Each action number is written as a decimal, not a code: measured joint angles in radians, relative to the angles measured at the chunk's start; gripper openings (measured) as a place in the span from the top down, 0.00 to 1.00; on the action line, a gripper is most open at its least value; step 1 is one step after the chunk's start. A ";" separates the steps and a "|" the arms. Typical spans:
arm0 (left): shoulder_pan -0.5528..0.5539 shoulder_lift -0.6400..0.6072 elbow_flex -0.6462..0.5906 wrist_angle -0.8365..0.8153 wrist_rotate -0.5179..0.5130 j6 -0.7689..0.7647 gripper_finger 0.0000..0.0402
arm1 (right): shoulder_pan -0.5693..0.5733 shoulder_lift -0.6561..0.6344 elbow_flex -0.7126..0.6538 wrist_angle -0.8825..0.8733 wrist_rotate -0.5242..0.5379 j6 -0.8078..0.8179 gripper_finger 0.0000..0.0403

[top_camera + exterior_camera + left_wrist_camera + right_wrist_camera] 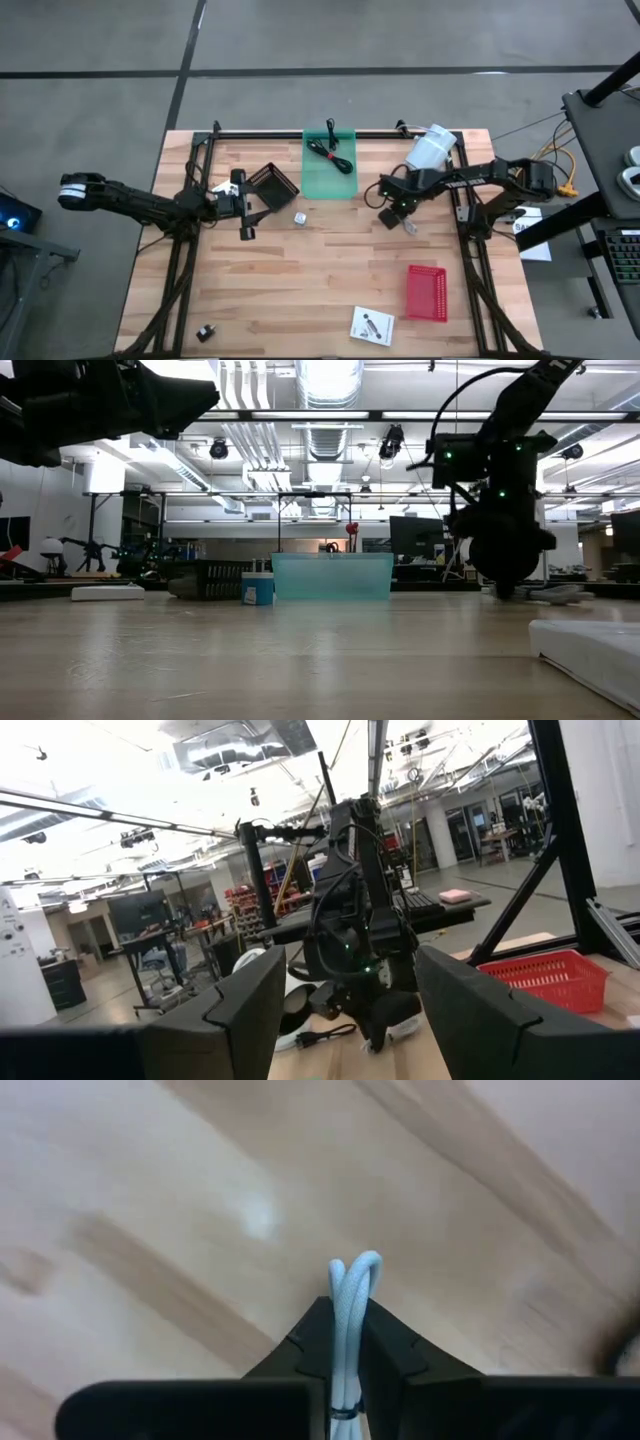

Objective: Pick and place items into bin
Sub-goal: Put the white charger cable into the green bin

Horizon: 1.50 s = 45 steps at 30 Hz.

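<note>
Our right claw [345, 1342] is pressed together on a looped bundle of pale cable [352, 1295], pinching it low over the bare tabletop [330, 270] at the right centre of the high view. We judge the bundle light and soft: it should flex and sag, so a pinch across the bound middle, where the strands lie together, seems safest. The green bin [329, 165] sits at the top centre, with a coiled black cable [329, 150] already inside it. Our left claw [243, 204] waits spread at the left centre, holding nothing. In the high view the pale cable is barely visible under the right claw, and its full length is cut off in the right wrist view.
</note>
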 joint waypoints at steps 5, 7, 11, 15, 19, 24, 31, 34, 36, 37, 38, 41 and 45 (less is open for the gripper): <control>0.000 0.001 0.000 0.000 0.000 0.000 0.48 | 0.023 0.000 -0.001 0.169 -0.065 -0.060 0.96; 0.000 0.001 0.000 0.000 0.000 0.000 0.48 | 0.025 0.000 -0.001 0.238 -0.089 -0.081 0.96; 0.000 -0.001 -0.001 0.000 0.000 0.000 0.48 | 0.025 0.000 -0.001 0.362 -0.115 -0.138 0.96; 0.000 0.001 0.000 -0.001 0.000 -0.001 0.48 | 0.029 0.000 -0.001 0.469 -0.115 -0.156 0.96; 0.000 0.000 -0.003 -0.001 0.000 -0.002 0.48 | 0.040 0.000 -0.001 0.559 -0.115 -0.195 0.96; 0.000 0.001 -0.003 -0.002 0.000 -0.004 0.48 | 0.039 -0.001 -0.002 0.646 -0.114 -0.215 0.96; 0.000 0.002 -0.003 -0.002 0.000 -0.005 0.48 | 0.039 -0.001 -0.002 0.787 -0.115 -0.259 0.96; 0.000 0.003 -0.003 -0.003 0.000 -0.004 0.48 | 0.039 -0.002 -0.002 0.843 -0.115 -0.287 0.96; 0.000 0.003 -0.003 -0.003 0.000 -0.004 0.48 | 0.039 -0.002 -0.002 0.877 -0.115 -0.303 0.96; 0.000 0.002 -0.003 -0.003 0.000 -0.004 0.48 | 0.039 -0.002 -0.002 0.893 -0.115 -0.305 0.96; 0.000 0.001 -0.003 -0.003 0.000 -0.004 0.48 | 0.039 -0.002 -0.002 0.907 -0.115 -0.308 0.96; 0.000 0.002 -0.003 -0.003 0.000 -0.004 0.48 | 0.039 -0.001 -0.002 0.940 -0.115 -0.326 0.96; 0.000 0.001 -0.003 -0.003 0.000 -0.004 0.48 | 0.038 -0.001 -0.003 0.960 -0.115 -0.337 0.96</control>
